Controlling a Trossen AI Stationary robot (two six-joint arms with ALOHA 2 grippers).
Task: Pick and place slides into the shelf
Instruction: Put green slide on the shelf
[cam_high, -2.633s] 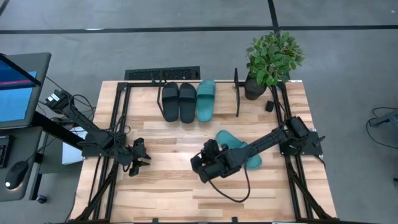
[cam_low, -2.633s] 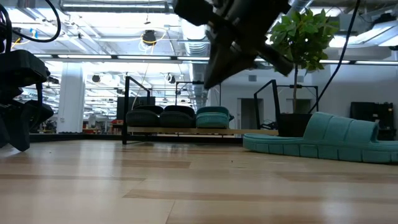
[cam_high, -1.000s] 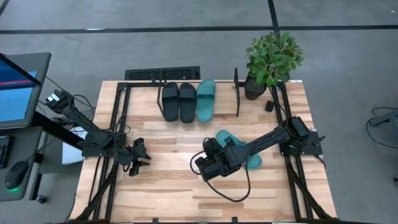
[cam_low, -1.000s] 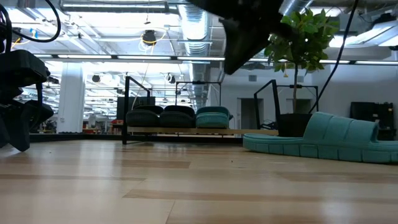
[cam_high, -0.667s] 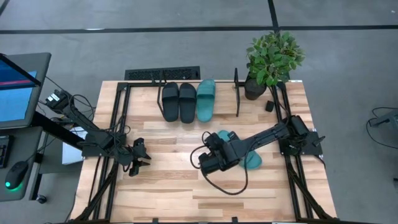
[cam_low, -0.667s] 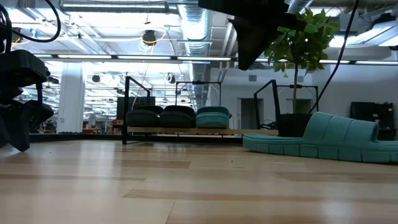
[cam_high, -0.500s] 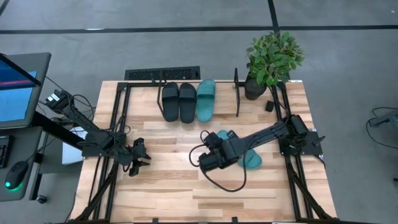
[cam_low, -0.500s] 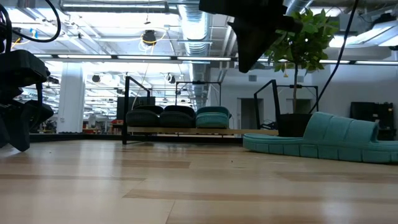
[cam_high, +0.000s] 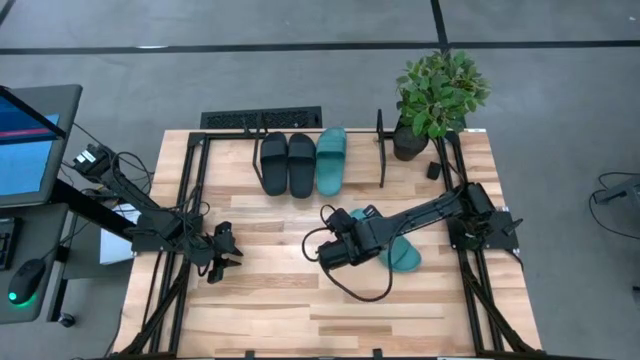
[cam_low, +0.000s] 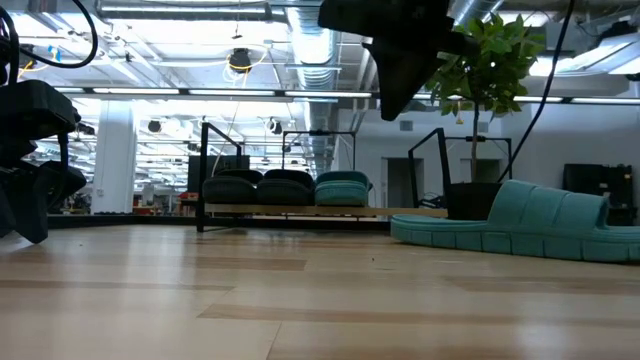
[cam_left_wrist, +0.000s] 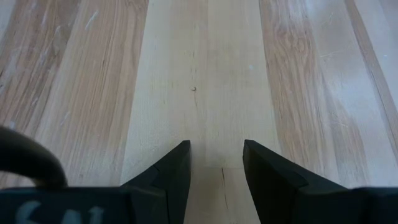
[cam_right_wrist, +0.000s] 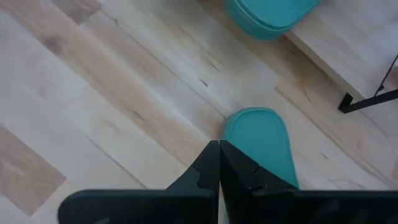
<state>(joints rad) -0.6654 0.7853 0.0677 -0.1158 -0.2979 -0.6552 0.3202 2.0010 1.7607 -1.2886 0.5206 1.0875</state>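
Two black slides (cam_high: 287, 163) and one teal slide (cam_high: 332, 160) rest side by side on the low wooden shelf (cam_high: 382, 150) at the table's far side. They also show in the low view (cam_low: 290, 188). The second teal slide (cam_high: 402, 255) lies sole down on the table, right of centre, partly under my right arm. My right gripper (cam_right_wrist: 219, 155) is shut and empty, raised above the table over that slide's rounded end (cam_right_wrist: 258, 140). My left gripper (cam_left_wrist: 216, 165) is open and empty over bare wood near the left edge (cam_high: 228, 250).
A potted plant (cam_high: 435, 95) stands at the far right corner, with a small black object (cam_high: 434, 171) beside it. A keyboard (cam_high: 262, 118) lies beyond the far edge. My right arm's cable (cam_high: 365, 290) loops over the table toward the near side. Black arm-mount frames line both sides.
My right gripper has moved toward the table's far edge, from the near side of the loose teal slide to a place over it, and has risen a little. The slide has stayed where it was.
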